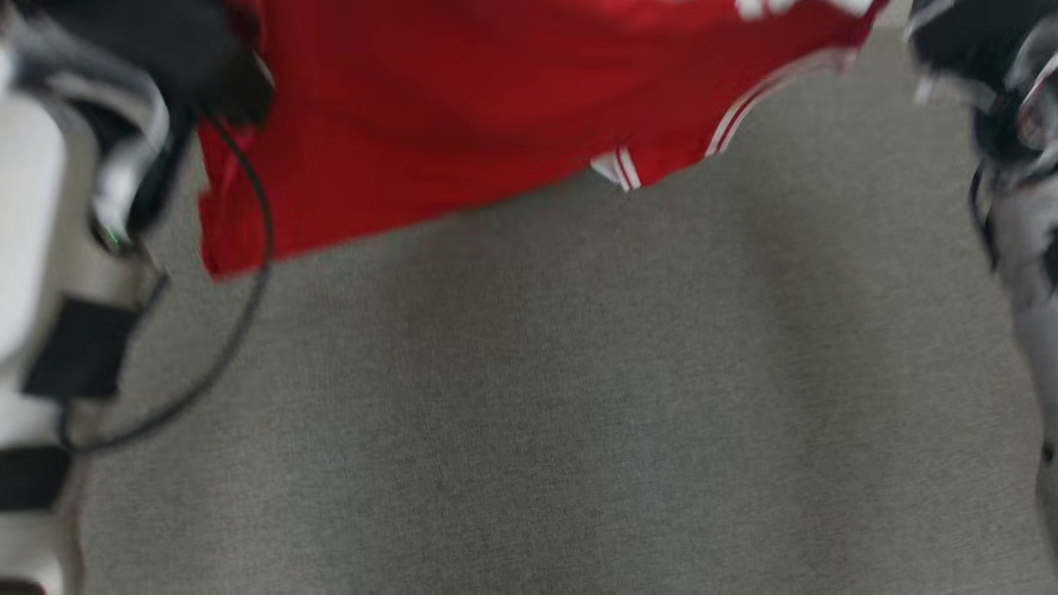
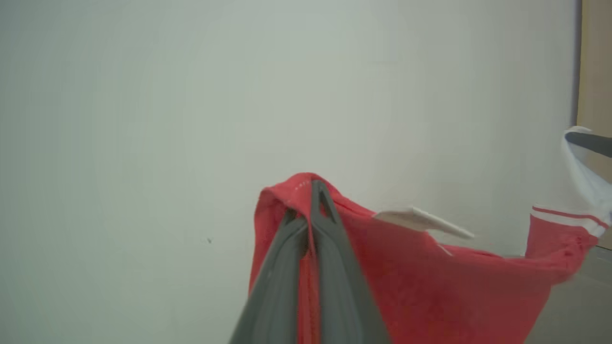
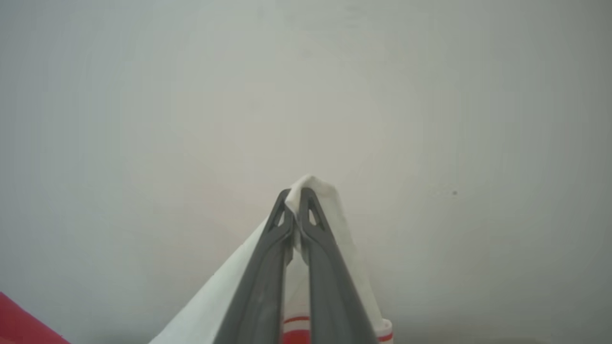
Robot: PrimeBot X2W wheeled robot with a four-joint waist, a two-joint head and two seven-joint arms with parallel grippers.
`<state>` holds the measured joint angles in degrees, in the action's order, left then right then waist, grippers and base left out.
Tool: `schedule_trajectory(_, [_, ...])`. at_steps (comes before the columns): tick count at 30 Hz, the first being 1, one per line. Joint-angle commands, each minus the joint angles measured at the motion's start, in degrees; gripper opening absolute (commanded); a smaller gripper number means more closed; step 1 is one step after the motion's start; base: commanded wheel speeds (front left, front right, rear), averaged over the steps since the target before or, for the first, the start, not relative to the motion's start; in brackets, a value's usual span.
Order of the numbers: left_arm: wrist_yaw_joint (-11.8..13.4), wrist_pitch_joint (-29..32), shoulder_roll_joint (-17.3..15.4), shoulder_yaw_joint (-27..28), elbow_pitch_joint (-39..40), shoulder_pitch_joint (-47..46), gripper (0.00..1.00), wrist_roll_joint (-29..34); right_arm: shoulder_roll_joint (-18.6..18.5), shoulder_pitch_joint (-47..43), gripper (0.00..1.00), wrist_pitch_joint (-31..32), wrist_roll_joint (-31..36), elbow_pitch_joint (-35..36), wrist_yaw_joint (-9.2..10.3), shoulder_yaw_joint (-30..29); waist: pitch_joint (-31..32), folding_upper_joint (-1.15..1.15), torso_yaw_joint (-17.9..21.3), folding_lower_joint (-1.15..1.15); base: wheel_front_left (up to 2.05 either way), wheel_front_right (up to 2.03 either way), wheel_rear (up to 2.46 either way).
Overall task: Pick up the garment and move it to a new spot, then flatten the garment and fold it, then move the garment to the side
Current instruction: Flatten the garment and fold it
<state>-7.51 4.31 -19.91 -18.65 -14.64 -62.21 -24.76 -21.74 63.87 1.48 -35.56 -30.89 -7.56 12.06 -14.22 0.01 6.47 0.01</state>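
The garment [image 1: 455, 107] is red with white trim and hangs along the top of the head view, its lower edge lifted over the grey surface. My left gripper [image 2: 306, 200] is shut on a fold of its red fabric [image 2: 430, 286]. My right gripper [image 3: 296, 196] is shut on a white part of the garment [image 3: 215, 306] with red stripes below. In the left wrist view the garment stretches right to a white, striped end [image 2: 564, 220] held up by a dark finger [image 2: 590, 142]. My left arm [image 1: 124, 165] and right arm [image 1: 1008, 124] flank the garment.
A grey fabric-covered surface [image 1: 579, 397] spreads below the garment. A black cable [image 1: 248, 273] loops from my left arm. Both wrist views face a pale wall [image 2: 143, 95], with a tan strip [image 2: 595, 57] at the right edge of the left one.
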Motion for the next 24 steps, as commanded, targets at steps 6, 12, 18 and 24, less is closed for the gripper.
schedule_trajectory(6, [0.1, 0.2, -1.2, -2.8, -8.2, -20.8, 0.00, -5.8, 2.4, 21.2, 0.00, 2.8, 1.3, -7.3, 0.11, -3.6, -16.0, -0.01, -0.8, -0.01, 0.00, 0.00, 0.00])
schedule_trajectory(12, [0.1, -2.2, -1.1, -6.7, -17.6, -36.8, 0.00, -8.8, 4.5, 37.4, 0.00, 1.2, 5.6, -15.2, 0.11, -4.1, -20.5, -0.01, -0.4, -0.01, 0.00, 0.00, 0.00])
schedule_trajectory(18, [0.1, -5.6, -1.2, -10.5, -25.7, -46.7, 0.00, -12.8, 6.0, 47.8, 0.00, -0.6, 9.4, -21.9, 0.12, -3.0, -21.4, -0.01, 0.4, -0.01, 0.00, 0.00, 0.00])
schedule_trajectory(24, [0.1, -7.6, -1.0, -13.2, -31.1, -52.1, 0.00, -16.2, 6.5, 53.7, 0.00, -1.7, 11.5, -26.7, 0.12, -2.1, -21.1, -0.01, 0.7, -0.01, 0.00, 0.00, 0.00])
